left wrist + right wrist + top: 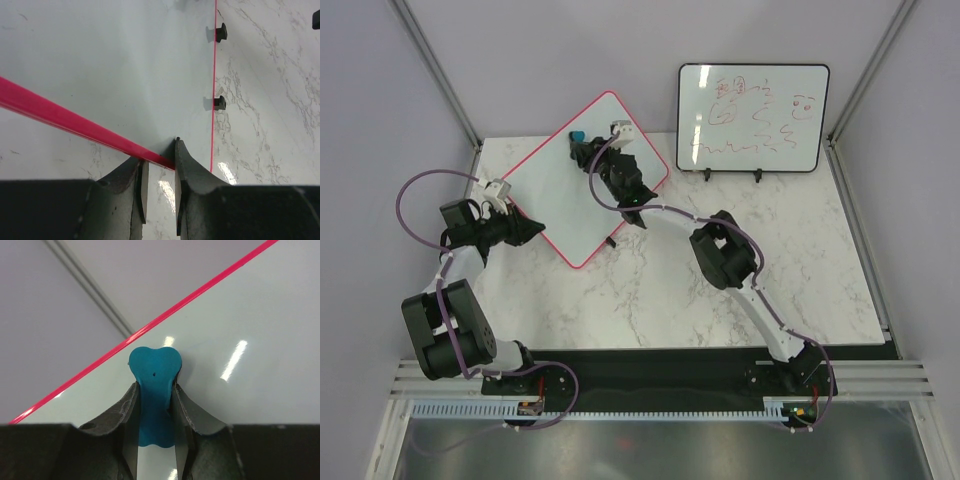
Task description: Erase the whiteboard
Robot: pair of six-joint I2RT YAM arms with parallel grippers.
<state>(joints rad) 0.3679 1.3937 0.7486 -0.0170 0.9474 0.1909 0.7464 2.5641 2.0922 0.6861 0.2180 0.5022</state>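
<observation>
Right gripper (154, 386) sits nearest the lens, jaws clamped on a teal eraser (155, 367). The eraser's lobed head is over the whiteboard (240, 315), just inside the pink-red frame; contact cannot be read. Left gripper (159, 160) has its jaws closed on that frame at the board's 8 o'clock edge.

In the top view, the whiteboard lies turned like a diamond on the marble table (720, 290), at 11 o'clock from table centre. Its visible surface is white. The eraser is near the board's 12 o'clock edge. A black-framed board (753, 118) with red scribbles stands at 1 o'clock, a narrow gap away.
</observation>
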